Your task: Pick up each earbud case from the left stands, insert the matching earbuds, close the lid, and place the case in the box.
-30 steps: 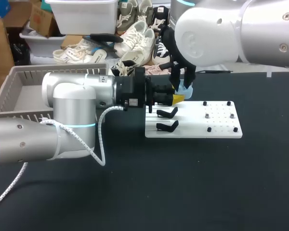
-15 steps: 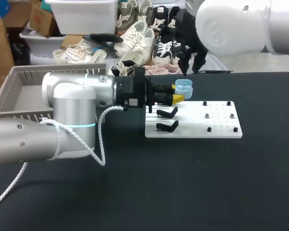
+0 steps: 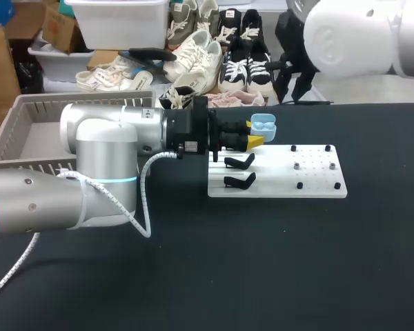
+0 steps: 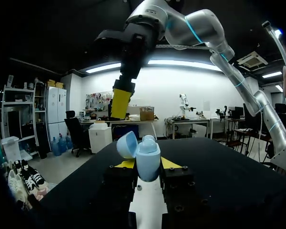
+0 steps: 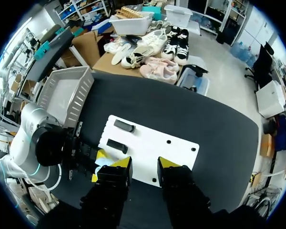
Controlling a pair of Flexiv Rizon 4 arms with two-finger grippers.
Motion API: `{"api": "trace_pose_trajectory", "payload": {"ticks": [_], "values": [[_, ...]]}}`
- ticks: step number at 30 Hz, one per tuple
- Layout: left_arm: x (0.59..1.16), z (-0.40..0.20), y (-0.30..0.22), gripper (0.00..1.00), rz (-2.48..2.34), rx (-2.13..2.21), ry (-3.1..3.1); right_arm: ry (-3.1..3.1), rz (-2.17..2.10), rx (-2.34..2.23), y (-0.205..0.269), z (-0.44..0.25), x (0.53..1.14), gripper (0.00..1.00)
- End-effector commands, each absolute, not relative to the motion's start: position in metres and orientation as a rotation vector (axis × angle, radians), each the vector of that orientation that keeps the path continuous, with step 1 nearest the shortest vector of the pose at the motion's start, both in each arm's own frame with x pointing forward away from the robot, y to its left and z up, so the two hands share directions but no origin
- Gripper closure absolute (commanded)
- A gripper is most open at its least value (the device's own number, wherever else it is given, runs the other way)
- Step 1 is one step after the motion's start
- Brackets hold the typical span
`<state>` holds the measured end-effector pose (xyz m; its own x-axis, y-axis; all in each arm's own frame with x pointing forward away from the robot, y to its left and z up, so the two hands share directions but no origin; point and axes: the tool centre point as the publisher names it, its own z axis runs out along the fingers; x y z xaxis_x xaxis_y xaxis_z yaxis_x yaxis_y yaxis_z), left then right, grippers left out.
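My left gripper (image 3: 254, 140) is shut on a light blue earbud case (image 3: 263, 126) and holds it over the back left corner of the white board (image 3: 283, 181). In the left wrist view the case (image 4: 148, 161) stands between the yellow fingertips (image 4: 126, 163) with its lid (image 4: 127, 144) swung open. My right gripper (image 3: 294, 85) hangs high above the table's far edge, right of the case, open and empty. In the right wrist view its gripper (image 5: 143, 164) looks down on the board (image 5: 152, 148), and the case (image 5: 103, 161) shows just beside one finger.
Two black stands (image 3: 239, 162) (image 3: 239, 181) sit on the board's left part, with small black pegs (image 3: 299, 185) on its right part. A grey basket (image 3: 34, 131) stands at the table's back left, behind my left arm.
My right gripper has lifted off the case and drawn up and to the right, away from it. The left gripper and the case have stayed in place.
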<state>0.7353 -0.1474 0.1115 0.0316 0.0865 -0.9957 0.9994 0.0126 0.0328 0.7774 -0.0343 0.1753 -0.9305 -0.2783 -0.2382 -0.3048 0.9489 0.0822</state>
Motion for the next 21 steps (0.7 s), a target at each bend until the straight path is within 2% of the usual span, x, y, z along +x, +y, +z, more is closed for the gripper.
{"api": "trace_pose_trajectory", "payload": {"ticks": [1,7,21], "values": [[0.736,0.111,-0.147,1.0,-1.134,1.277,1.253,2.94,0.175,-0.445,-0.026,0.165,0.8,0.67],[0.736,0.111,-0.147,1.0,-1.134,1.277,1.253,2.982,0.186,-0.441,-0.019,0.15,0.806,0.69],[0.736,0.111,-0.147,1.0,-1.134,1.277,1.253,2.981,0.212,-0.444,-0.012,0.152,0.776,0.7]]}}
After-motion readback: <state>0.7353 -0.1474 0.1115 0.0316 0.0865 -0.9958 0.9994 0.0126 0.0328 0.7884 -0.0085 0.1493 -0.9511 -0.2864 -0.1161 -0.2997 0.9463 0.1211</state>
